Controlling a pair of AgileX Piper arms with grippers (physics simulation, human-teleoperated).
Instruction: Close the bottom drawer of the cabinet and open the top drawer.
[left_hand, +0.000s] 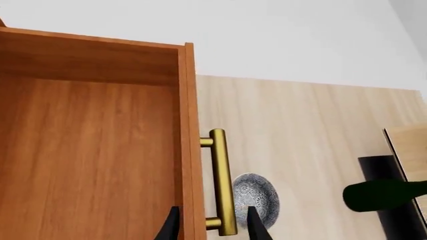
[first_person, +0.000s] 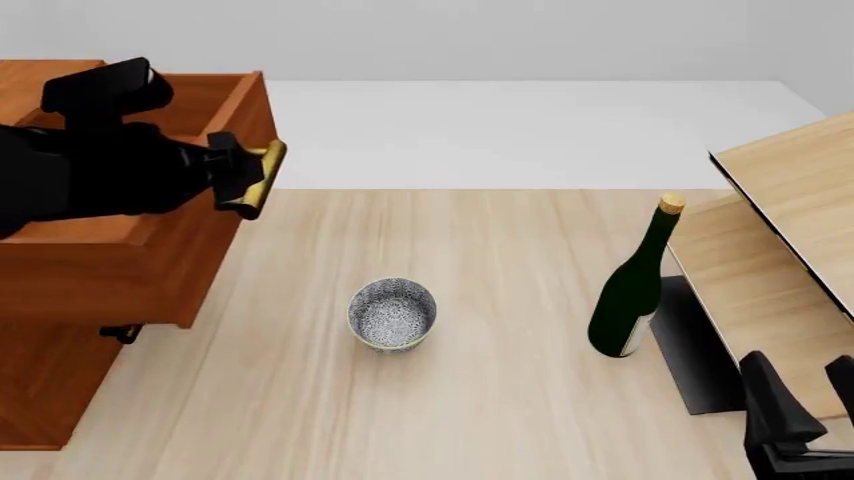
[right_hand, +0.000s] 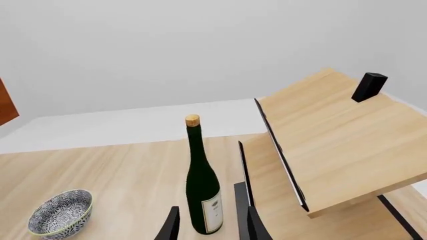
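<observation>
top drawer (first_person: 200, 110) open, handle (left_hand: 221, 182) between left pincer (left_hand: 210, 227) fingers

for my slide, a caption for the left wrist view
Left gripper straddling the brass handle of the pulled-out top drawer.

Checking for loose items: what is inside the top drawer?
The top drawer shows only bare wood floor and walls. The left gripper at its handle hides the near corner.

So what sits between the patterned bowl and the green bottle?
Nothing: only bare light-wood tabletop separates the speckled bowl from the dark green glass bottle, clearest in the front view.
</observation>
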